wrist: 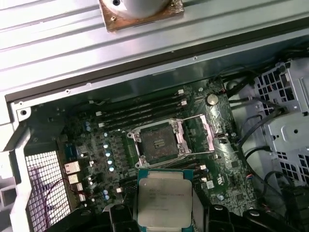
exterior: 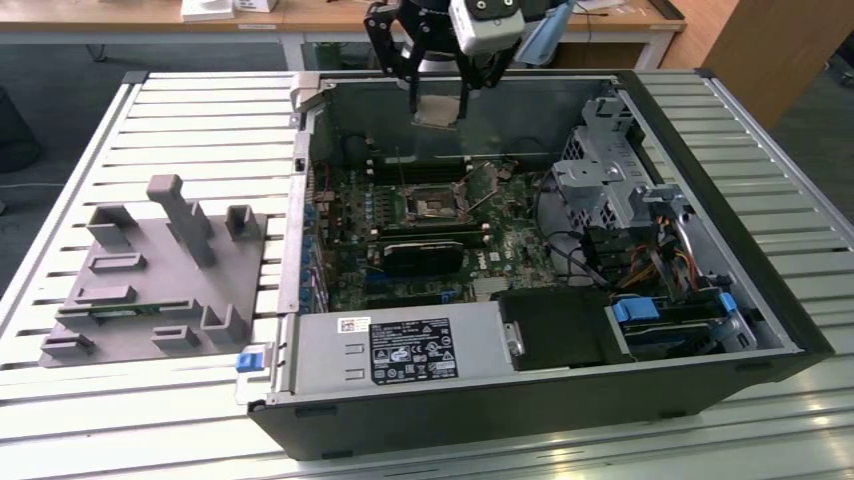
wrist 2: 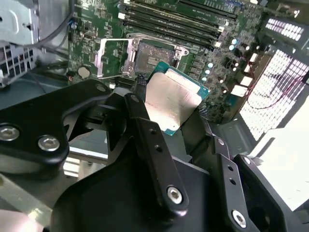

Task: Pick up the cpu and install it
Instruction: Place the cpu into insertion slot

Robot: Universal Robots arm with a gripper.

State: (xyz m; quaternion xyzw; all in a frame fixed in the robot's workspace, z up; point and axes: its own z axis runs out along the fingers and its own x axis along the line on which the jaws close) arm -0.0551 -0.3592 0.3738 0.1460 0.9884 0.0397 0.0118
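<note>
One cpu [wrist: 164, 198] clamped in my hand [exterior: 439, 108], held above the open computer case [exterior: 534, 400]. Inside the case I see the motherboard socket [wrist: 158, 142], frame swung open. Grey tray [exterior: 147, 290] on desk [exterior: 747, 130], exterior view's left.

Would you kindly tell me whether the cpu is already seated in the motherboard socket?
No; in the first wrist view the cpu is gripped in the hand, apart from the socket, whose seat lies open and bare.
</note>
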